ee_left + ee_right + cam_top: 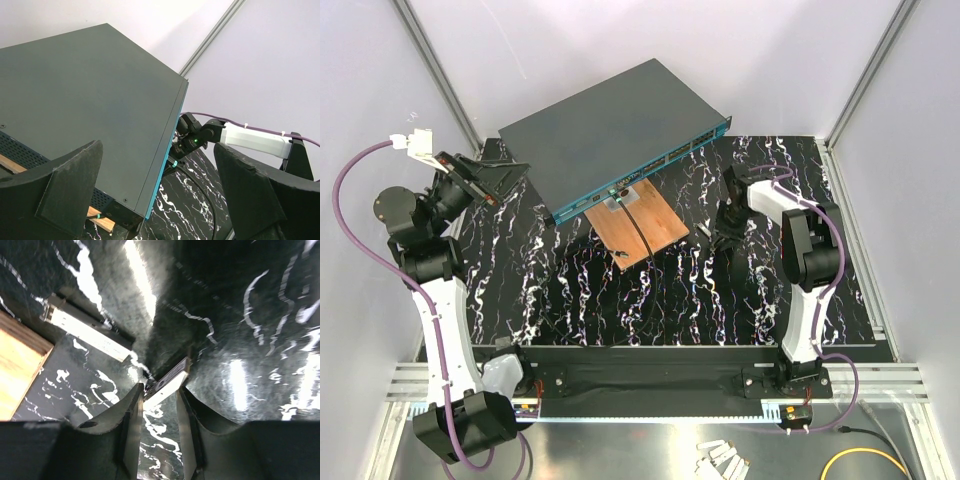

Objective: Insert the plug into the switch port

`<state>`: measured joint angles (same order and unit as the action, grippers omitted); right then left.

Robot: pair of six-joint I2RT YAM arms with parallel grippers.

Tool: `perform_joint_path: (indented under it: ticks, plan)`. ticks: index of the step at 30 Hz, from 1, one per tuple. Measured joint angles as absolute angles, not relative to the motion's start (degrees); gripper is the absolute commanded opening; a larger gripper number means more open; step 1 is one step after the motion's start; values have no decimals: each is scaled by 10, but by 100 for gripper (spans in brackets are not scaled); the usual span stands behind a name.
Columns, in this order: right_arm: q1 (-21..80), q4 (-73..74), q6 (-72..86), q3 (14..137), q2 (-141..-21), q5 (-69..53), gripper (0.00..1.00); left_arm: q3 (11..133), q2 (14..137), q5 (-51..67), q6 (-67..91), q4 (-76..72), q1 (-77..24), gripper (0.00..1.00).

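Plug [170,380]: small metal-cased module lying on the black marbled table [570,290], to the right of the copper-brown board [640,228] and directly beneath your right tool [160,390]. That tool hides it from overhead, so only the right wrist view shows it.

Right tool, state: pointed down at the table, with its two fingers at the plug's near end, one to each long side. Whether you have it pinched, and how firmly, cannot be read.

Long axis: runs out from between the fingertips, away and slanting rightward in the wrist view. The fingers are therefore at its flanks, not its ends.

Second module [87,332]: a similar piece, loose on the table near the board's corner and apart from the plug. Do not confuse the two.

Switch [615,125]: set askew at far centre, with the board showing under its teal front edge [650,170]. From your right tool it lies away and to the left, its row of ports facing back toward the right arm.

Left tool [505,183]: spread wide and holding nothing, at the switch's left end, well apart from the plug. Your right arm is the nearer one.

Coming move, as judged: bring the plug's long axis square to the teal edge, leading end toward a port.
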<state>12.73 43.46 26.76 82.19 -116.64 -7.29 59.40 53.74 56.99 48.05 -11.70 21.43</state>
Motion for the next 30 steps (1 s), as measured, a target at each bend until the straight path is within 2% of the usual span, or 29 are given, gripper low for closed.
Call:
perform_joint_path:
  ticks: [4, 7, 8, 15, 21, 25, 30]
  plan:
    - [131, 427, 267, 806, -1158, -87, 38, 594, 537, 569, 481, -117, 214, 99]
    - [132, 418, 263, 779, -1143, -96, 7, 597, 537, 569, 479, -110, 213, 99]
    - [132, 418, 261, 775, -1141, -100, 0, 599, 537, 568, 477, -104, 212, 99]
    - [133, 421, 198, 762, -1118, -110, 0, 617, 537, 566, 451, -68, 207, 99]
    - [133, 455, 71, 709, -914, -205, 0, 656, 538, 570, 403, -29, 167, 99]
    - [134, 487, -1, 764, -800, -307, 0, 674, 544, 585, 389, -33, 125, 99]
    - [138, 542, -67, 864, -770, -438, 0, 702, 564, 598, 349, -22, 55, 98]
